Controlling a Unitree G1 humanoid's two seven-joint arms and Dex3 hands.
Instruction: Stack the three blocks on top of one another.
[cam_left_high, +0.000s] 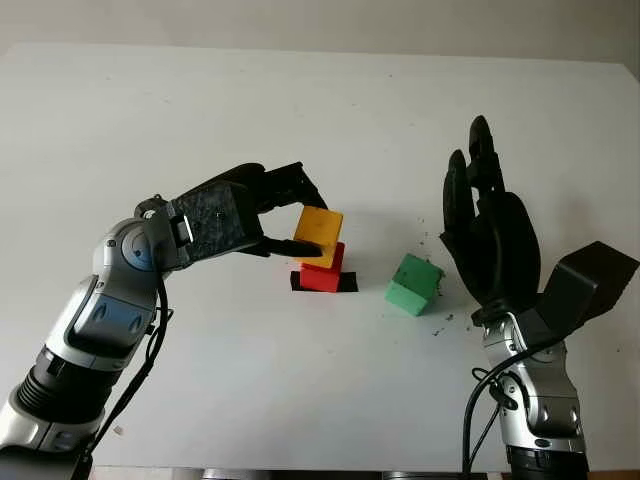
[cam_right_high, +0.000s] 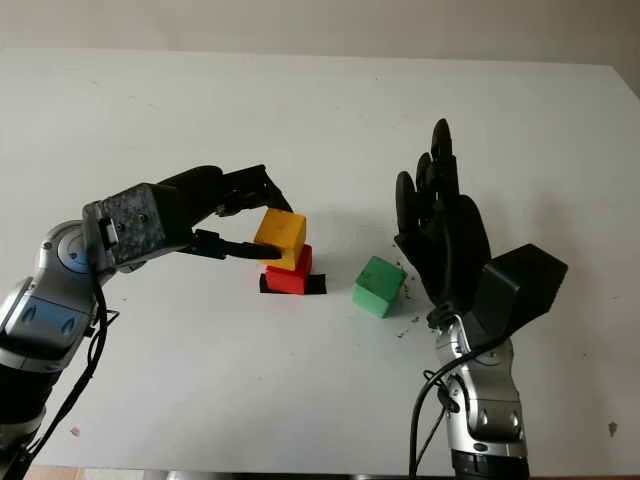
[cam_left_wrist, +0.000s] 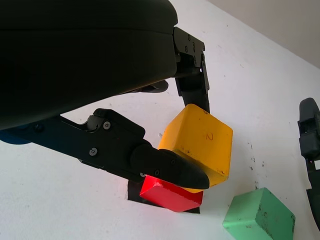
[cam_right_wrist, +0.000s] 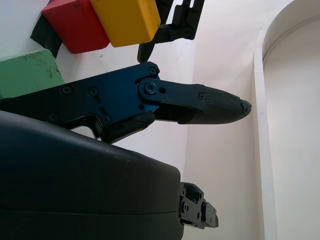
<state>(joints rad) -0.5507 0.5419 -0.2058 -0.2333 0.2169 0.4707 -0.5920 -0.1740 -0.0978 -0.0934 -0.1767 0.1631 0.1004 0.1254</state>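
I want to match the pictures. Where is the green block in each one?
Left eye view: green block on the table, between the red block and the right hand.
Right eye view, same spot.
Left wrist view: a corner.
Right wrist view: an edge.
Shared landmark: the red block.

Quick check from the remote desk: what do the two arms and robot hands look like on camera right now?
Both arms have silver-grey segmented shells with blue-tinted joint covers and loose black cables along them. The left robot hand is black with a speckled grey back shell; the right robot hand is glossy black, with a boxy black wrist module.
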